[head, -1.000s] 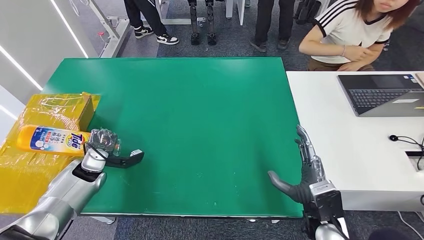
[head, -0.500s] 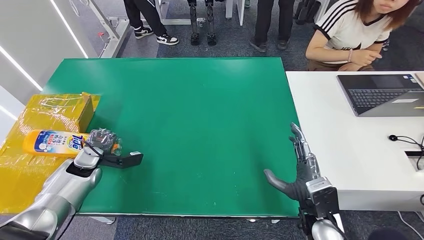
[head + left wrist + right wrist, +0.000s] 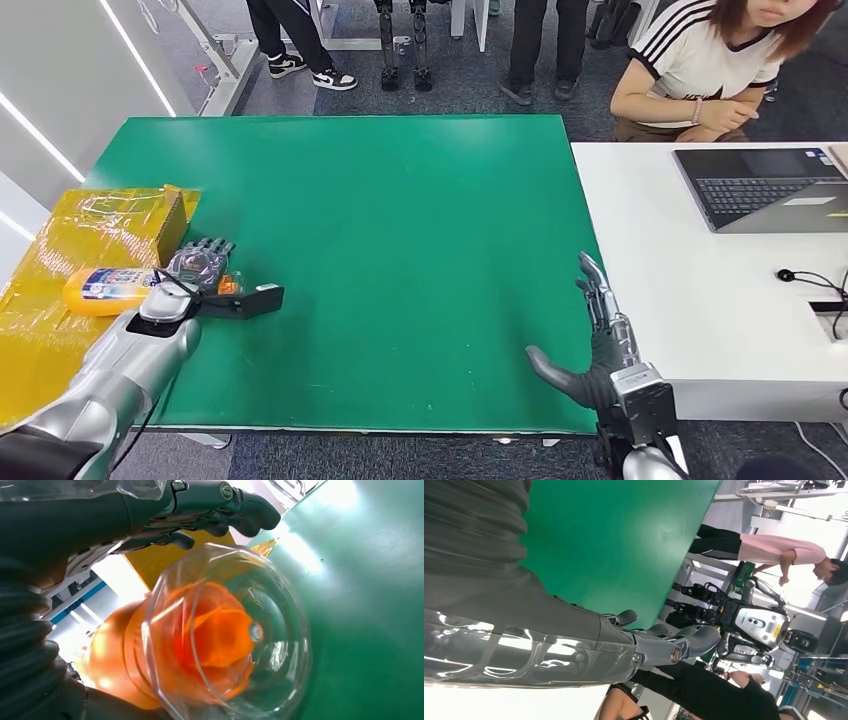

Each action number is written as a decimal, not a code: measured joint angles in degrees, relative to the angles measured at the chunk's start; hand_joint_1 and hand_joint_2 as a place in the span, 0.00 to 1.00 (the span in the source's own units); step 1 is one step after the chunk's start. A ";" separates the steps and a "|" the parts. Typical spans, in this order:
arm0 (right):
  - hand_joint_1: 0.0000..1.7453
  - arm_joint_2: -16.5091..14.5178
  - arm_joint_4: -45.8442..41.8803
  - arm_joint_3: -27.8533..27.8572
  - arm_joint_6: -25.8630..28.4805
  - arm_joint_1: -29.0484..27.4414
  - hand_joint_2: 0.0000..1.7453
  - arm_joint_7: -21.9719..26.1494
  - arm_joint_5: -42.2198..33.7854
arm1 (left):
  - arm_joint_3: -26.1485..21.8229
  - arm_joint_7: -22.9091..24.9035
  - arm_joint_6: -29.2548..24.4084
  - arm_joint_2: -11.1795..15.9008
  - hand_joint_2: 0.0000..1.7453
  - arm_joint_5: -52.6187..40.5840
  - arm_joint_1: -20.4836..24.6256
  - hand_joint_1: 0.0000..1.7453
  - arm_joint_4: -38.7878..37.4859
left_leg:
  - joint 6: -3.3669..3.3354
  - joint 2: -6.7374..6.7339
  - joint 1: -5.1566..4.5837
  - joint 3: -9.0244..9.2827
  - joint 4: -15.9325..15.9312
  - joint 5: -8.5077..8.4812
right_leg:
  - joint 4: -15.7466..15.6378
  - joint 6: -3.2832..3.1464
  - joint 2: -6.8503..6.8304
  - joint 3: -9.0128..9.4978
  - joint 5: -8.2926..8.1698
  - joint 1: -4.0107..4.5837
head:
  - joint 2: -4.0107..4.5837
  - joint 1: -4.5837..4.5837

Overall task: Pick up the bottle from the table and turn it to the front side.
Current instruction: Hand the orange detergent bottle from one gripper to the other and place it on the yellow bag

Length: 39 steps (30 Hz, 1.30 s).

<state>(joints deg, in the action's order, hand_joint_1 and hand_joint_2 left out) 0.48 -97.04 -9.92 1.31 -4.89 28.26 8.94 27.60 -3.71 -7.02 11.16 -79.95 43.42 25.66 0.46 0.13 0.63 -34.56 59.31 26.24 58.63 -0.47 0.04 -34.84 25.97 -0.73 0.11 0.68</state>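
Note:
An orange Tide bottle (image 3: 105, 290) with a blue and white label lies level above the yellow wrapped box, at the green table's (image 3: 400, 220) left edge. My left hand (image 3: 200, 268) is open around its clear cap end, thumb stretched out to the right. In the left wrist view the clear cap with the orange spout inside (image 3: 225, 635) looms close, dark fingers (image 3: 220, 505) stretched out straight beside it. My right hand (image 3: 600, 345) hovers over the table's front right corner with fingers spread and nothing in it; the right wrist view shows its fingers (image 3: 659, 647) straight.
A yellow tape-wrapped cardboard box (image 3: 172, 218) stands at the left. A white desk (image 3: 680, 260) with a laptop (image 3: 770, 190) adjoins on the right, where a person (image 3: 700, 60) sits. Others stand beyond the far edge.
The bottle has turned in my left hand, so less of its label shows, and it has shifted slightly right. My right hand has drifted a little to the left.

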 joint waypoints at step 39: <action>0.00 -2.66 0.01 -2.53 1.61 -3.46 1.00 1.30 -8.92 | -6.59 -28.81 -3.09 -19.09 1.00 81.58 -28.09 0.00 48.23 | -0.09 -0.08 -0.04 -0.07 0.03 0.17 | -0.08 0.08 0.05 -0.01 0.06 -0.04 | 0.00 0.00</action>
<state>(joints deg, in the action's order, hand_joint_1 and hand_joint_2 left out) -2.18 -97.04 -12.45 2.91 -8.35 29.56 0.02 21.01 -32.52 -10.10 -7.92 1.62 15.33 73.89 0.37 0.05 0.59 -34.63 59.35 26.41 58.56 -0.39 0.09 -34.85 26.03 -0.77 0.11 0.68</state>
